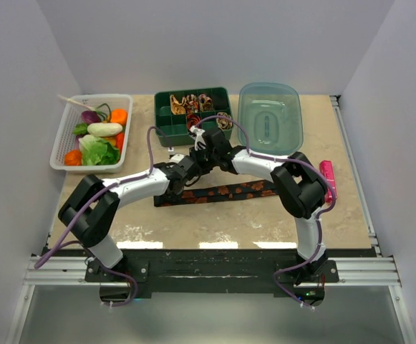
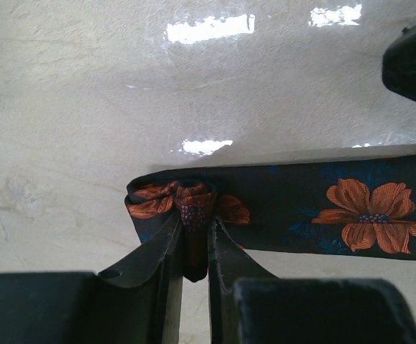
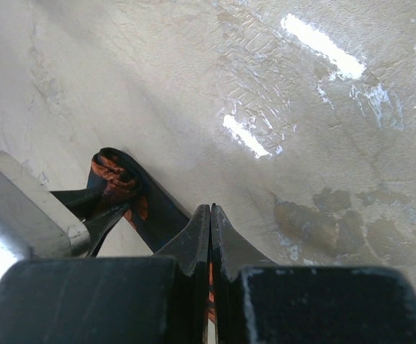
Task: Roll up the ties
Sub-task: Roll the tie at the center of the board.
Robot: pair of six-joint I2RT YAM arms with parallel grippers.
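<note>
- Pale marbled table [image 1: 215, 229], set between plain white walls, carries everything.
- Across its middle, running left to right, lies the long tie [image 1: 229, 192], black with orange flowers.
- At the tie's left end, the left hand [image 2: 195, 215] is clamped on fabric folded back into a small bunch.
- Just right of that fold, the right hand [image 3: 210, 213] has its fingers pressed together, with nothing pinched between them.
- At the far edge, rolled ties [image 1: 193, 102] fill compartments of a green divided box [image 1: 166, 122], and a clear blue tub [image 1: 268, 118] sits just to its right.
- Far left stands a white basket [image 1: 63, 147] of toy vegetables.
</note>
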